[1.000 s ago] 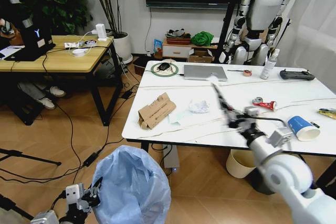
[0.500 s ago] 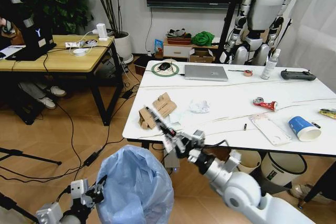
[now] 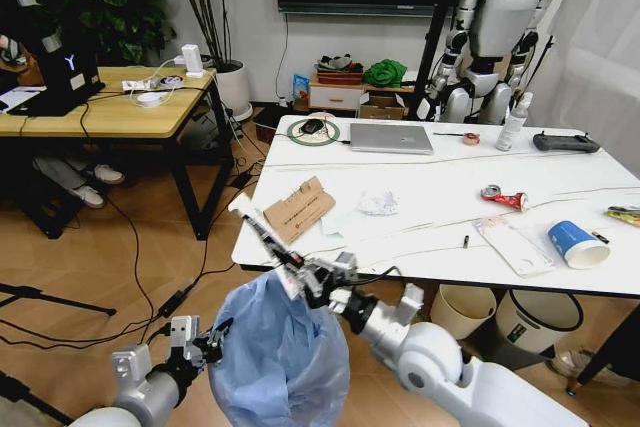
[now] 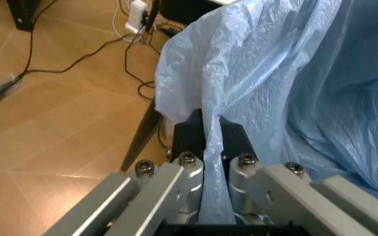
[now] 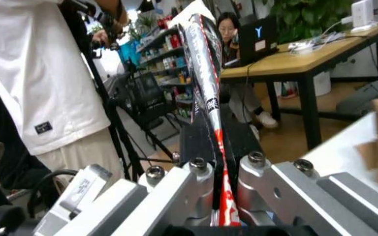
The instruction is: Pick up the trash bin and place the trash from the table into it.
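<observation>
marble desk [image 3: 430, 202] stood behind. left gripper [image 4: 205, 147] clamped blue bag of trash bin [image 3: 280, 357]. right gripper [image 3: 297, 272] pinched flat wrapper [image 5: 205, 73] over bin.

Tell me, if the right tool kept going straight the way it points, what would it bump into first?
Probably nothing close. The right tool, shut on a flat wrapper over the trash bin, points past the table corner towards open floor; depth is unclear.
</observation>
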